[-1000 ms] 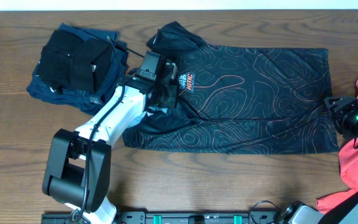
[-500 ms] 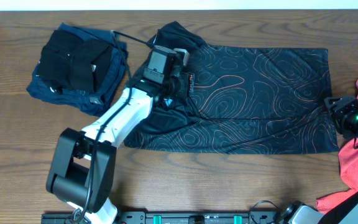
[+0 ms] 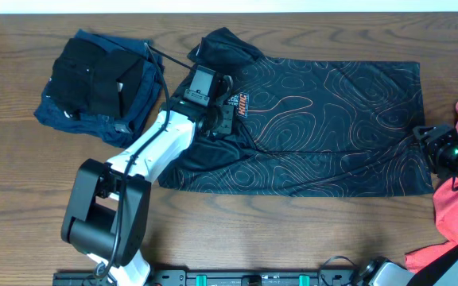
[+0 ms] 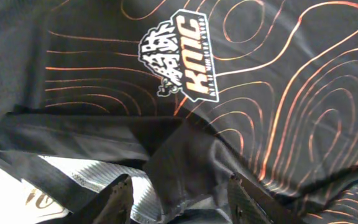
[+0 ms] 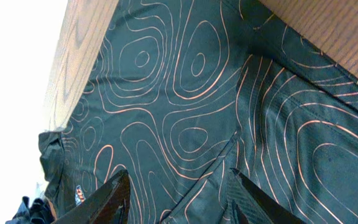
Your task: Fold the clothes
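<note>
The black sports shirt (image 3: 324, 119) with orange contour lines lies spread across the table's middle, partly folded along its length. My left gripper (image 3: 223, 111) is open over its left end, beside the small orange-white logo (image 4: 179, 56); bunched black fabric and white ribbed fabric lie between the fingers (image 4: 180, 199). My right gripper (image 3: 421, 133) is open at the shirt's right edge, its fingers (image 5: 176, 193) straddling a fold ridge (image 5: 229, 149). A coral-red garment (image 3: 456, 214) lies at the right table edge.
A pile of folded black and navy clothes (image 3: 98, 83) sits at the back left, close to my left arm. Bare wooden table (image 3: 293, 230) runs along the front. The table's far edge shows in the right wrist view (image 5: 67, 68).
My left gripper swung up across the shirt's logo, then settled back slightly lower beside the logo. The right gripper and the shirt's right side have not moved.
</note>
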Available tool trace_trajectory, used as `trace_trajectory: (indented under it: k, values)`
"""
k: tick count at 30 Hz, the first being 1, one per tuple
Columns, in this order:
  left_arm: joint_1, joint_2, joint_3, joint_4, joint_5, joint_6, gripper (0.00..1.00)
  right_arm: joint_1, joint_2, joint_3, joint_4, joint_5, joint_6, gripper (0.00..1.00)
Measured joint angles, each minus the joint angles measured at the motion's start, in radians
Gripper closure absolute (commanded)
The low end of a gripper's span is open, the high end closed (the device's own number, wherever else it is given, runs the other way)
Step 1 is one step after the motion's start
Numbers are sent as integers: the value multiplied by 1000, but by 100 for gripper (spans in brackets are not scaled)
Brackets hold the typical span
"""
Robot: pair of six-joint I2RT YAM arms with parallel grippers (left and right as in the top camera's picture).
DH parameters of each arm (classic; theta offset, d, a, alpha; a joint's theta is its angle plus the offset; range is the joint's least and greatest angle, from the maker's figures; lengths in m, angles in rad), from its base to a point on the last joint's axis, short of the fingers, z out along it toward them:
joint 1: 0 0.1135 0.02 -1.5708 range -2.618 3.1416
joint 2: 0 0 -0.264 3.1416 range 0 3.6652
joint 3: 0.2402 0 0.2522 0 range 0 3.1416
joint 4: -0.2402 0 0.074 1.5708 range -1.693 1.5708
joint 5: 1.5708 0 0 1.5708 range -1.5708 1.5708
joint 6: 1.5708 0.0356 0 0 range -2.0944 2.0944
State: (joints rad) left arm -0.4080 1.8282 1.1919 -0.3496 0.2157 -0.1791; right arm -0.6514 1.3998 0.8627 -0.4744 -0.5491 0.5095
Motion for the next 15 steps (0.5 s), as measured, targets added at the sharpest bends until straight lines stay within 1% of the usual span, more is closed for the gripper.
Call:
trace_trajectory:
  k: [5, 6, 8, 9, 10, 12, 14, 15]
  values:
    - [-1, 69, 0, -3, -10, 4, 50, 0, 0, 0, -19, 0, -2, 50]
    - [0, 87, 0, -4, -11, 4, 56, 0, 0, 0, -22, 0, -2, 50]
    - [0, 112, 0, -11, -14, 2, 64, 0, 0, 0, -29, 0, -2, 50]
    - [-1, 117, 0, -11, -14, 6, 71, 0, 0, 0, -31, 0, -2, 49]
    - [0, 119, 0, -11, -13, 6, 75, 0, 0, 0, -31, 0, -2, 49]
    - [-1, 117, 0, -9, -13, 19, 80, 0, 0, 0, -31, 0, -2, 48]
    - [-1, 116, 0, -10, -12, 18, 81, 0, 0, 0, -31, 0, -2, 48]
    - [-1, 116, 0, -10, -8, 20, 86, 0, 0, 0, -31, 0, -2, 48]
